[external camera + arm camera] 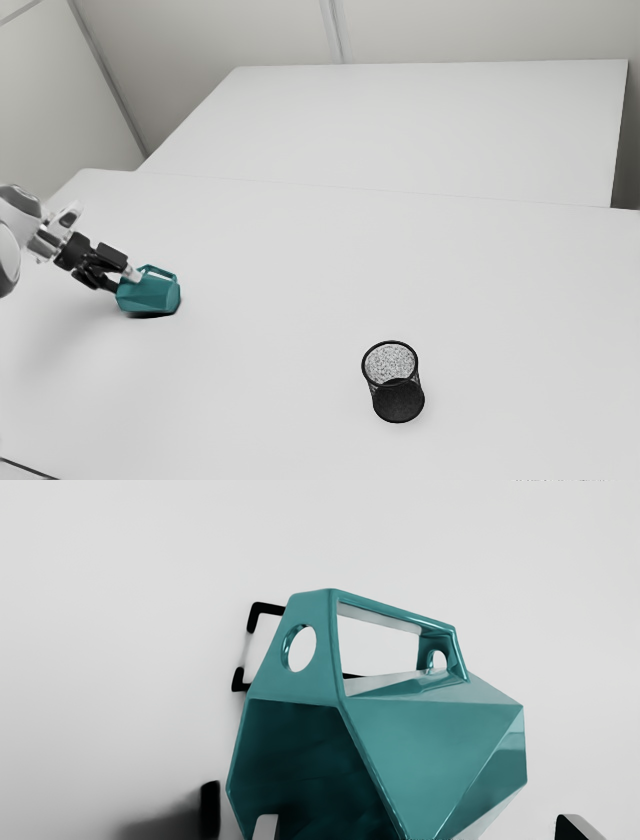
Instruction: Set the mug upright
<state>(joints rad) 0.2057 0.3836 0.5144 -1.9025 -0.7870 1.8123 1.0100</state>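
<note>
The black gripper (124, 281) is at the exterior view's left, low beside the teal faceted mug (150, 292). On its side on the table lies the mug, its handle uppermost and its base toward the exterior view's right. In the wrist view the mug (430, 750) shows its dark mouth and looped handle. The gripper (421, 827) stands open there, its fingertips wide apart: one overlaps the mouth, the other is past the base end. Whether the first finger is inside the mug, I cannot tell.
A black mesh cup (398, 402) stands on the white table (260, 350), to the exterior view's right of the mug and nearer that camera. Another white surface (400, 130) lies behind the table. Dark shadows fall beside the mug.
</note>
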